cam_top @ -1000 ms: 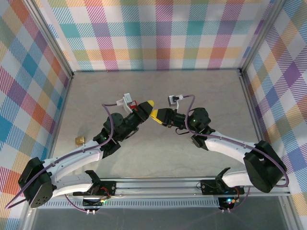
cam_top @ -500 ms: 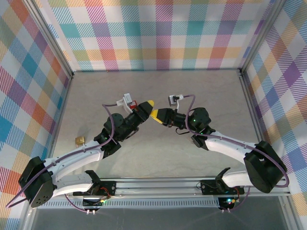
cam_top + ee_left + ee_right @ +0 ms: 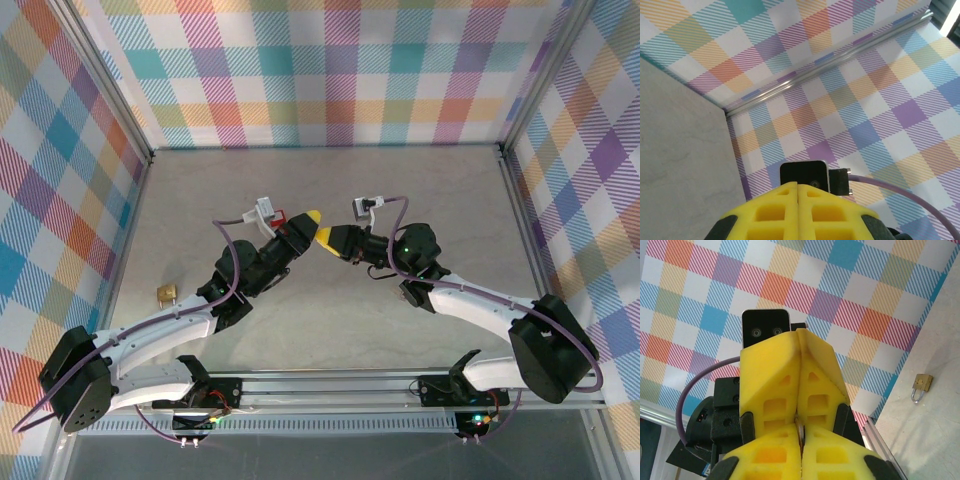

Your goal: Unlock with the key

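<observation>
Above the table (image 3: 330, 170), the left gripper (image 3: 311, 217) and right gripper (image 3: 325, 238) are held tip to tip, both closed, with a metal sliver (image 3: 799, 431), perhaps the key, seen in the right one's seam; the padlock (image 3: 166, 293) is laid beside the left arm (image 3: 150, 335).

light: bright, even, overhead | shadows: faint, soft | focus: sharp | wrist views: wide-angle

Top external: high, behind the arm bases, looking down on the pale grey tabletop (image 3: 400, 190). Wrist views: close behind yellow foam fingers (image 3: 787, 197), facing pastel plaid walls (image 3: 865, 100). Small brass padlock (image 3: 921, 386) shared by right wrist and top external.
</observation>
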